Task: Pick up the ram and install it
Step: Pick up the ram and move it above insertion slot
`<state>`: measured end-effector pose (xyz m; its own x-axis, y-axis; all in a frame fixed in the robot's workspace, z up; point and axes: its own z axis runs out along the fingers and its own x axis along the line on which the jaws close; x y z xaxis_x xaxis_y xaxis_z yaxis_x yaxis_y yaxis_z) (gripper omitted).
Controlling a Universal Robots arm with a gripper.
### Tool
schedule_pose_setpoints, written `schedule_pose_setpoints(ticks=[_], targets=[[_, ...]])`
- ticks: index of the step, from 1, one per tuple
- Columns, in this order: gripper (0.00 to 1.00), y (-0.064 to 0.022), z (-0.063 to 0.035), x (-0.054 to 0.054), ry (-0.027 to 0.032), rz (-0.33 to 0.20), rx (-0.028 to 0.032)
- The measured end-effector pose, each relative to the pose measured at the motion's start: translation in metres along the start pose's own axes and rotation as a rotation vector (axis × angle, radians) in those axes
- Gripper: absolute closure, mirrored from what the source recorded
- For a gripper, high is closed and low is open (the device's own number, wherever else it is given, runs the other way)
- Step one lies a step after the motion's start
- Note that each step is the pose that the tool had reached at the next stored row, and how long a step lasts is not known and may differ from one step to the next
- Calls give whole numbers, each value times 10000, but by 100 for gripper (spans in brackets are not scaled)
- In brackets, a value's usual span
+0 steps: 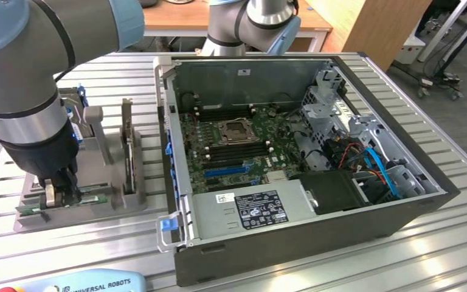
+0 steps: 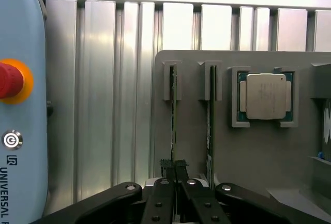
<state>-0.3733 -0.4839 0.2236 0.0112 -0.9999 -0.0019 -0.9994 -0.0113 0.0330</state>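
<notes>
The work surface is a table (image 1: pixel 428 255) of ribbed aluminium profiles, pale and shiny, with long parallel grooves that show close up in the wrist view (image 2: pixel 103 105). An open computer case (image 1: pixel 298 249) stands on it, side panel off, with the green motherboard (image 1: pixel 233 152) lying bare inside. Towards the exterior view's left of the case sits a grey holder (image 1: pixel 24 222), and the arm reaches down onto it.

The gripper (image 1: pixel 59 196) has its black fingers (image 2: pixel 166 168) drawn narrow, pinching the top edge of the ram (image 2: pixel 173 120), which stands on edge in a slot of the holder (image 2: pixel 248 172). In the exterior view the ram (image 1: pixel 95 199) appears as a thin green strip, seemingly seated in its slot. A second stick (image 2: pixel 210 125) stands in the neighbouring slot, just beside the first, and a processor (image 2: pixel 266 95) lies flat in a recess further along.

A pale blue teach pendant (image 1: pixel 87 283) lies at the near edge of the table, its red button (image 2: pixel 9 80) beside the holder. Behind the table are a wooden desk (image 1: pixel 185 18) and a wooden panel (image 1: pixel 379 24)
</notes>
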Motion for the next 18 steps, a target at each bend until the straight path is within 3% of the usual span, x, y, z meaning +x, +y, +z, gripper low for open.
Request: schedule_pose_setpoints(ticks=[18], targets=[[89,13,-394,-1,0,0,0]])
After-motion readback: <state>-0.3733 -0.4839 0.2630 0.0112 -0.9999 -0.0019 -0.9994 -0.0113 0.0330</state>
